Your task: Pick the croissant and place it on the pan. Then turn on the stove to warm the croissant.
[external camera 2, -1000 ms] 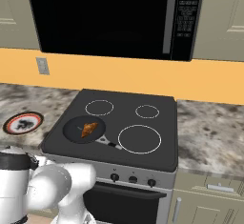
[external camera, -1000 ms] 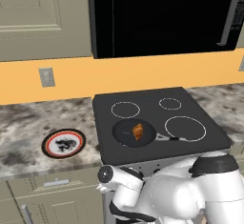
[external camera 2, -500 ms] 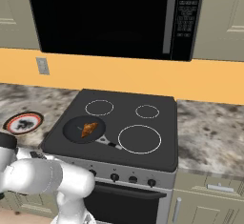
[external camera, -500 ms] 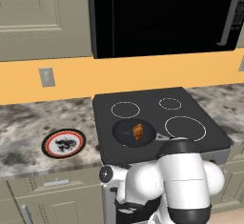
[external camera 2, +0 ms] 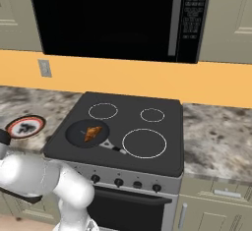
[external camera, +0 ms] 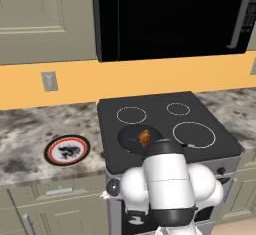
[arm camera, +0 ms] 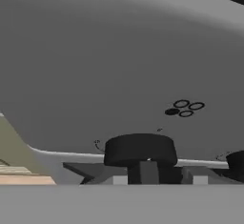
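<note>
Croissant [external camera 2: 92, 133] lies in pan [external camera 2: 78, 134]; hand view shows knob [arm camera: 139, 149], finger gap unclear.

Beige cabinets [external camera: 45, 19], orange wall [external camera 2: 123, 80]

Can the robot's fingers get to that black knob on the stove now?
Probably yes. In the hand view the knob sits right ahead of the fingers on the stove front, with nothing between.

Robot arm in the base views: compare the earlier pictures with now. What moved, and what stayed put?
The arm swung from the right of the left base view toward its middle, low before the stove front. In the hand view a black knob sits just ahead. The croissant stayed on the pan; the plate is unmoved.
</note>
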You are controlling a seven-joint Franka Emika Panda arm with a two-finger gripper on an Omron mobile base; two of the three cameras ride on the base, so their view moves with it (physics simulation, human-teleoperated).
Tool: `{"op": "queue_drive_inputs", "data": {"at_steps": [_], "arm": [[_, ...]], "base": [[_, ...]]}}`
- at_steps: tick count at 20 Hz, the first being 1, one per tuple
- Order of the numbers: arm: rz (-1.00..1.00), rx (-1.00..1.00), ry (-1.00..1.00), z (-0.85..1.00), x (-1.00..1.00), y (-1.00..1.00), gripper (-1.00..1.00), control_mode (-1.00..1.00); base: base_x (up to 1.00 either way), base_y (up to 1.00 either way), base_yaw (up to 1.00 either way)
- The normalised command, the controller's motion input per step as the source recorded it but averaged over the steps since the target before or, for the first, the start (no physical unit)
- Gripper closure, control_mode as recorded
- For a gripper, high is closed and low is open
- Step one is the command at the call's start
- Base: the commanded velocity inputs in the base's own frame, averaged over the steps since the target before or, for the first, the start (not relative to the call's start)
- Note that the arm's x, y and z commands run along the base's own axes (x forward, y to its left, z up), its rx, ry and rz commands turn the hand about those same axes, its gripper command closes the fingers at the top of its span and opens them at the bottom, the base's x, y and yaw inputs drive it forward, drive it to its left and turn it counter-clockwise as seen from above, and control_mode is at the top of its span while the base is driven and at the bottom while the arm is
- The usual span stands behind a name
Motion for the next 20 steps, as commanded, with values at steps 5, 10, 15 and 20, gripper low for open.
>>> {"op": "queue_drive_inputs", "data": {"at_steps": [5, 10, 15, 20], "arm": [[0.13, 0.14, -0.10, -0.28, 0.34, -0.99, 1.00, -1.00], [0.17, 0.12, -0.05, -0.18, 0.51, -1.00, 1.00, -1.00], [0.25, 0.05, -0.03, -0.12, 0.55, -1.00, 1.00, -1.00], [0.29, 0.00, -0.11, -0.45, 0.23, -0.99, 1.00, -1.00]], "base": [[0.00, 0.00, 0.00], [0.00, 0.00, 0.00], [0.00, 0.00, 0.00], [0.00, 0.00, 0.00]]}}
